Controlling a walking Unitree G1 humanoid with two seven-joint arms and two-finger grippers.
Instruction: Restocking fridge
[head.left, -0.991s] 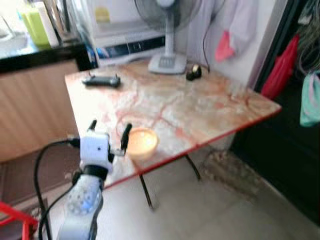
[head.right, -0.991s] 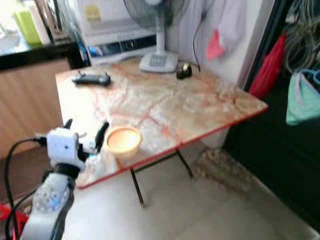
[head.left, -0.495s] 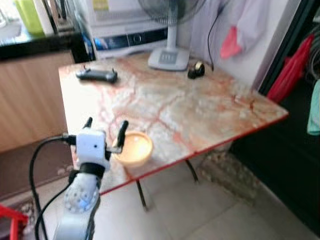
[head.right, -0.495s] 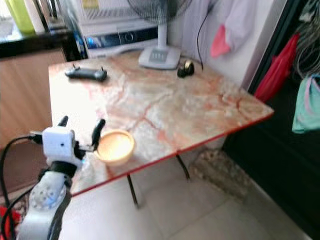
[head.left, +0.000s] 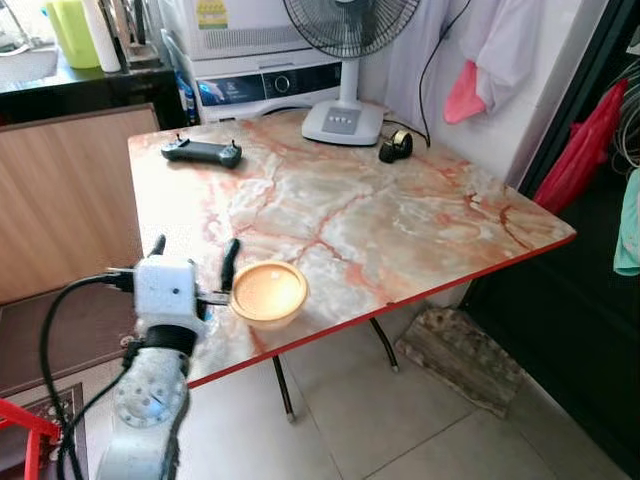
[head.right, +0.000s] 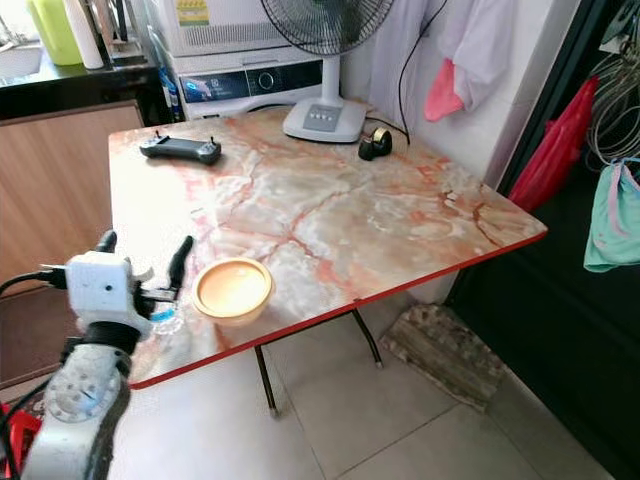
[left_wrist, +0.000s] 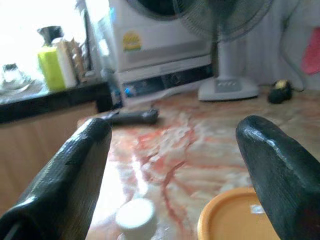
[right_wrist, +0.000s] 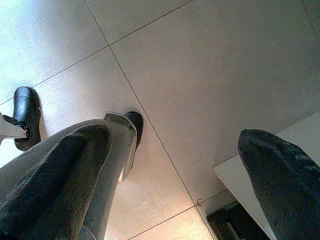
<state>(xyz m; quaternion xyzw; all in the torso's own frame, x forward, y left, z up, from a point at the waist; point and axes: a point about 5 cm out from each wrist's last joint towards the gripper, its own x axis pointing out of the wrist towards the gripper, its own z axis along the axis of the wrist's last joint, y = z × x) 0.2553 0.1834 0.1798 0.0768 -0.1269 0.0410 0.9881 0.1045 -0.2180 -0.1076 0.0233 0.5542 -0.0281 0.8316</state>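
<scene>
I am holding my left gripper over the near corner of the marble-patterned worktop, its two black fingers spread wide apart and gripping nothing. Between and just below those fingers a small clear bottle with a white cap is standing on the worktop; in the right eye view it is sitting right under the fingers, beside the wrist camera housing. Just to the right of my right-hand finger an orange bowl is resting near the worktop's red front edge, close to that finger, though I cannot tell whether they are touching. Well beyond my fingers, toward the far side of the worktop, a dark handheld controller is lying flat, and further to the right the white base of a standing fan is sitting with a small black and gold object beside it. Behind the worktop a white washing machine is standing against the wall.

My right gripper is hanging low over the pale tiled floor, its fingers released and parted with nothing between them. Beyond them a person's trouser leg and black shoes are showing on the tiles.
</scene>
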